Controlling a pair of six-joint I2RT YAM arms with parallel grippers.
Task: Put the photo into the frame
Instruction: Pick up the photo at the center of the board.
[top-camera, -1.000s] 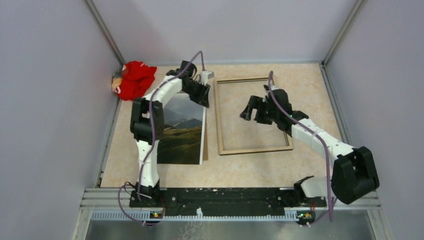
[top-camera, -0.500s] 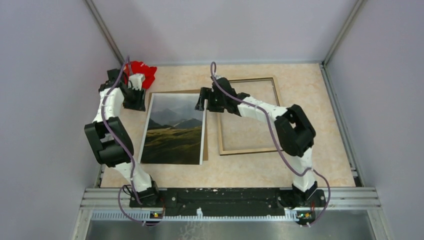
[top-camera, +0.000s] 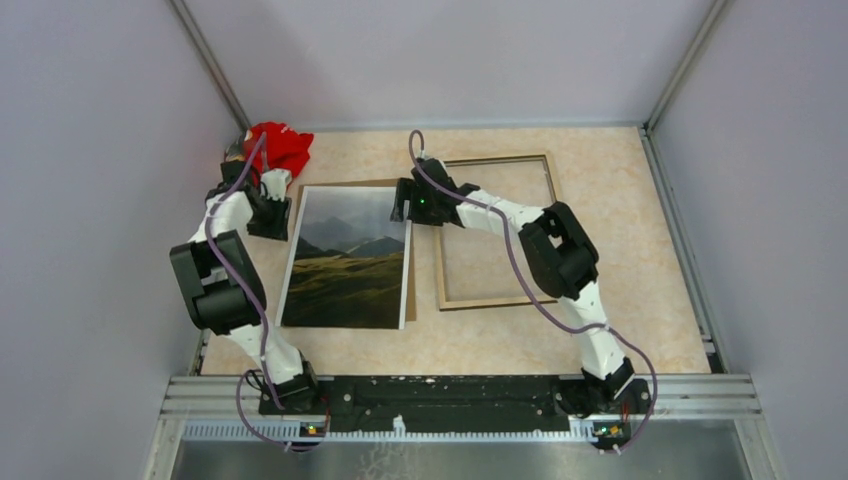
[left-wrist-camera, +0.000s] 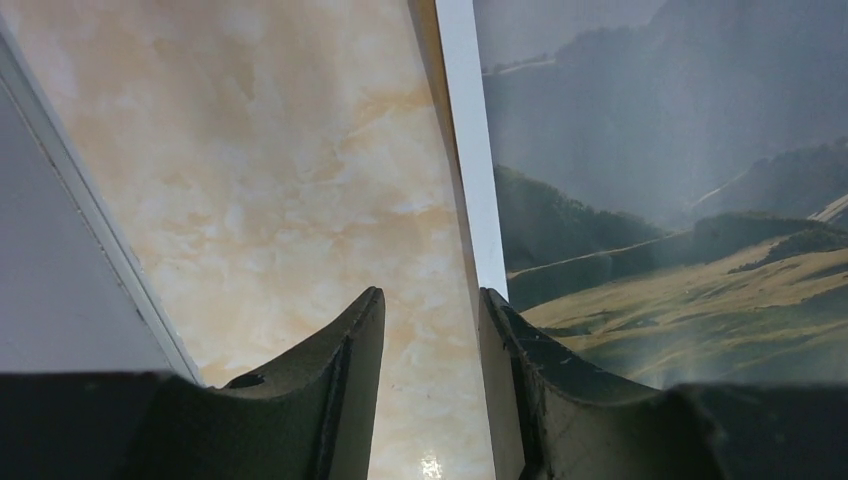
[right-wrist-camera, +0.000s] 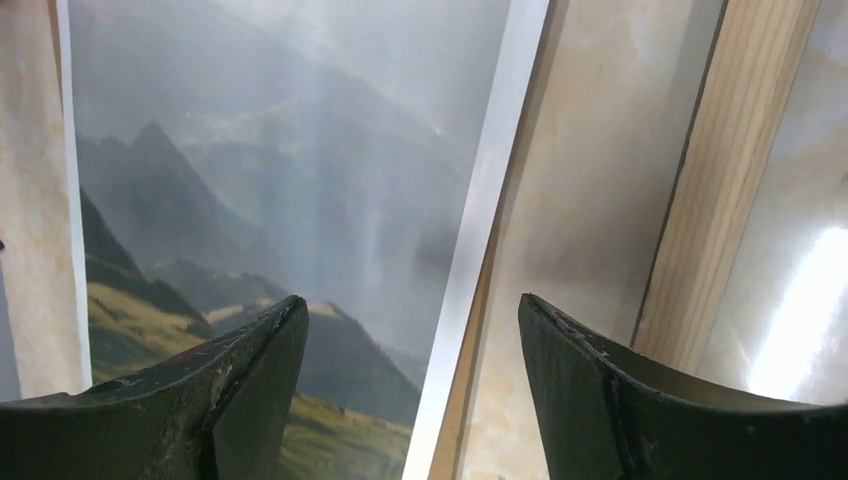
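Note:
The photo (top-camera: 350, 260) lies picture-up on a brown backing board, left of centre. The frame (top-camera: 505, 230) lies tan wood side up to its right. My left gripper (top-camera: 283, 215) is open at the photo's upper left edge; in the left wrist view (left-wrist-camera: 428, 305) its right finger sits over the white border (left-wrist-camera: 478, 190) and its left finger over bare table. My right gripper (top-camera: 400, 205) is open and astride the photo's upper right edge (right-wrist-camera: 470, 270), with the frame's wooden rail (right-wrist-camera: 720, 170) just right of it. Neither gripper holds anything.
The brown backing board (top-camera: 411, 285) shows as a thin strip along the photo's right and top edges. A red cloth (top-camera: 280, 145) lies in the far left corner by the wall. A metal rail (top-camera: 215, 290) runs along the table's left edge.
A second ago both arms were elsewhere, the right over the frame. They swung to the photo's top corners, and in the last half second settled slightly closer to its edges.

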